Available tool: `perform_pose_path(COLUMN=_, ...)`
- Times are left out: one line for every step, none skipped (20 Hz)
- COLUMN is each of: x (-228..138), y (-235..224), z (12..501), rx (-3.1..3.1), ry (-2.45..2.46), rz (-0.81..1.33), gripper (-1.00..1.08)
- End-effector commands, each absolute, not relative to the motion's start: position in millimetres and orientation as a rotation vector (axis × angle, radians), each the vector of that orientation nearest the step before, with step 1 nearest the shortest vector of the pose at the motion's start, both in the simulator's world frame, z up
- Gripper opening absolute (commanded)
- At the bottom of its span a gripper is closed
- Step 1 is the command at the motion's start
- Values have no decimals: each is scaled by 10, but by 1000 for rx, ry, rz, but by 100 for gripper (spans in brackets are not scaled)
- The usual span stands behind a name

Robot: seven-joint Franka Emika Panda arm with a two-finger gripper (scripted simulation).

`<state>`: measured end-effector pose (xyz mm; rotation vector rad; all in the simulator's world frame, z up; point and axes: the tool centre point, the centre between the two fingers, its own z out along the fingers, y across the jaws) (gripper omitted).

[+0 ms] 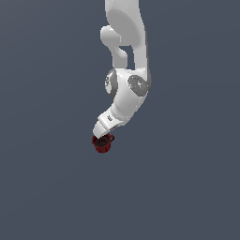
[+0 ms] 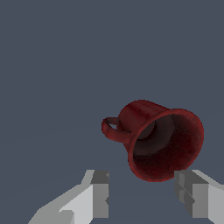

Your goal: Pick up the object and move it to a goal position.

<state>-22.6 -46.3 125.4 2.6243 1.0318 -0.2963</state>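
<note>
I have the end effector [image 2: 142, 197] spread wide, nothing between its fingers [image 2: 99, 192], hanging close to the mug [image 2: 159, 140]. In the wrist view the mug's dark mouth faces the camera and its handle [image 2: 113, 130] sticks out to one side. In the exterior view the mug [image 1: 102, 142] sits just under the tip of the white arm [image 1: 126, 93], handle toward the exterior view's right.

My worry is the rim: one finger lines up almost with the cup wall, so closing off-centre could nudge or tip the mug, or snag the handle.

The grey surface [image 1: 187, 187] shows no edge or corner in either view, so I cannot place the mug against one; the room around it looks open on all sides.
</note>
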Motion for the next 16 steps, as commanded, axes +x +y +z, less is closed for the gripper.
perform_pose_path(x=-248, y=-508, z=1187, rx=2526, ry=1156, rz=-349, gripper=28)
perform_pose_path(x=-255, y=-524, z=1163, rx=2490, ry=1200, rz=-368, gripper=28)
perform_pose_path(x=-262, y=-539, z=1142, rx=2455, ry=1240, rz=-386, gripper=28)
perform_pose_path(x=-267, y=-553, z=1121, rx=2421, ry=1277, rz=-403, gripper=28)
perform_pose_path(x=-272, y=-567, z=1103, rx=2389, ry=1312, rz=-420, gripper=28)
perform_pose_path(x=-276, y=-579, z=1086, rx=2359, ry=1343, rz=-435, gripper=28)
perform_pose_path(x=-280, y=-590, z=1071, rx=2331, ry=1372, rz=-449, gripper=28)
perform_pose_path(x=-283, y=-600, z=1057, rx=2305, ry=1398, rz=-462, gripper=28)
perform_pose_path(x=-286, y=-610, z=1044, rx=2281, ry=1421, rz=-474, gripper=28)
perform_pose_path(x=-288, y=-618, z=1033, rx=2259, ry=1442, rz=-485, gripper=28)
perform_pose_path(x=-290, y=-626, z=1023, rx=2239, ry=1461, rz=-494, gripper=28)
perform_pose_path(x=-292, y=-632, z=1015, rx=2221, ry=1477, rz=-503, gripper=28)
perform_pose_path(x=-293, y=-638, z=1007, rx=2206, ry=1491, rz=-510, gripper=28)
perform_pose_path(x=-294, y=-643, z=1001, rx=2192, ry=1502, rz=-517, gripper=28)
perform_pose_path(x=-295, y=-647, z=996, rx=2182, ry=1512, rz=-522, gripper=28)
perform_pose_path(x=-296, y=-650, z=992, rx=2173, ry=1519, rz=-526, gripper=28)
